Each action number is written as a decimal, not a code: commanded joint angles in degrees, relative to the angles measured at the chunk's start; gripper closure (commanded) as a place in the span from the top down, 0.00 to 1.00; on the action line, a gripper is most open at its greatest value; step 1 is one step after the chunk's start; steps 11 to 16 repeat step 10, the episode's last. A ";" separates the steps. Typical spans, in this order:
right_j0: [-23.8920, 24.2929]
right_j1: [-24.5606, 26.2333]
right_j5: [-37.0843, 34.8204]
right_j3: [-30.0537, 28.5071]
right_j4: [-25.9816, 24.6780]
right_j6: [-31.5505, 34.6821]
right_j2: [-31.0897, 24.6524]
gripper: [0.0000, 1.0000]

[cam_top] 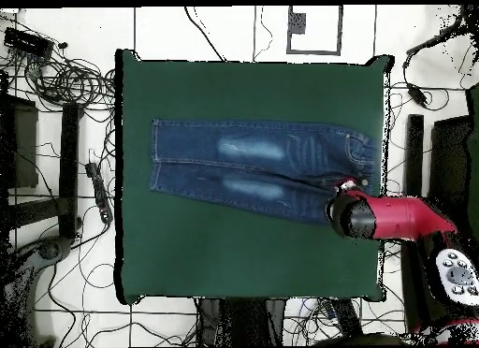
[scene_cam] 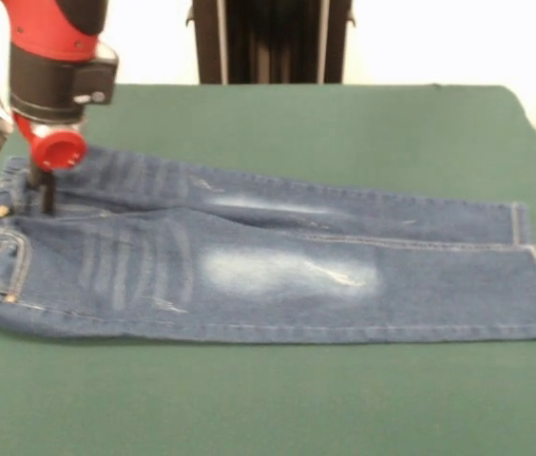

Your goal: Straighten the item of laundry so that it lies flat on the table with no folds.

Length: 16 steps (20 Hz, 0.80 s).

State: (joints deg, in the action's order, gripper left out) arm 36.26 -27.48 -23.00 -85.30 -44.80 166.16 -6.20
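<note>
The small blue denim jeans (scene_cam: 287,271) lie spread lengthwise on the dark green table (scene_cam: 344,123), waistband at the left and leg cuffs at the right in the front view. Both legs lie side by side, with whitish thigh patches and a slight crease between them. My gripper (scene_cam: 42,193) hangs under the red and black arm and reaches down to the far corner of the waistband, touching or just above the denim. In the overhead view the jeans (cam_top: 262,171) lie across the table (cam_top: 234,260), and the arm (cam_top: 384,218) covers the waistband's corner.
A black frame (scene_cam: 268,43) stands at the table's far side. Cables (cam_top: 65,82) and black stands (cam_top: 65,176) lie on the floor around the table. Green cloth shows on three sides of the jeans.
</note>
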 commanded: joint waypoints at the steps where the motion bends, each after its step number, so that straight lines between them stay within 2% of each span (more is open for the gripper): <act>1: 3.69 0.33 -9.24 0.38 -6.48 -26.14 -0.75 1.00; 8: 6.67 -0.20 -8.75 -1.27 -8.25 -26.29 -3.37 1.00; 10: 10.33 1.18 -2.36 -5.17 -7.29 -23.94 -8.59 1.00; 16: 10.33 1.18 -2.36 -5.17 -7.29 -23.94 -8.59 1.00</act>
